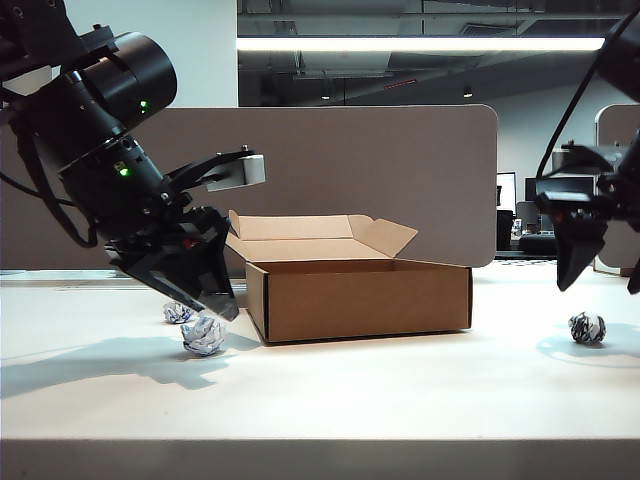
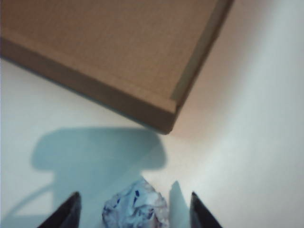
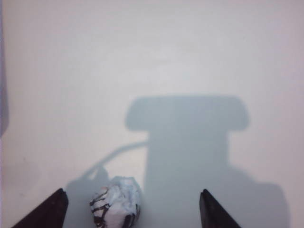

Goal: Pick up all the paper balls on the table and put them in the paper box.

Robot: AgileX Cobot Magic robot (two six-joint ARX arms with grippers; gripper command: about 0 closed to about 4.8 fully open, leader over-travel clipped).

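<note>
The brown paper box (image 1: 365,295) stands open mid-table with its lid flap up; one corner of the paper box (image 2: 142,80) shows in the left wrist view. A whitish, blue-marked paper ball (image 1: 203,335) lies left of it, a second paper ball (image 1: 178,313) just behind. My left gripper (image 1: 205,300) is open and hangs low over the nearer ball, and the ball (image 2: 136,209) lies between its fingertips, untouched. My right gripper (image 1: 600,278) is open above the black-and-white paper ball (image 1: 587,327), and this ball (image 3: 116,203) sits nearer one fingertip.
A grey-brown partition panel (image 1: 400,170) stands behind the white table (image 1: 400,390). The table's front edge runs across the bottom of the exterior view.
</note>
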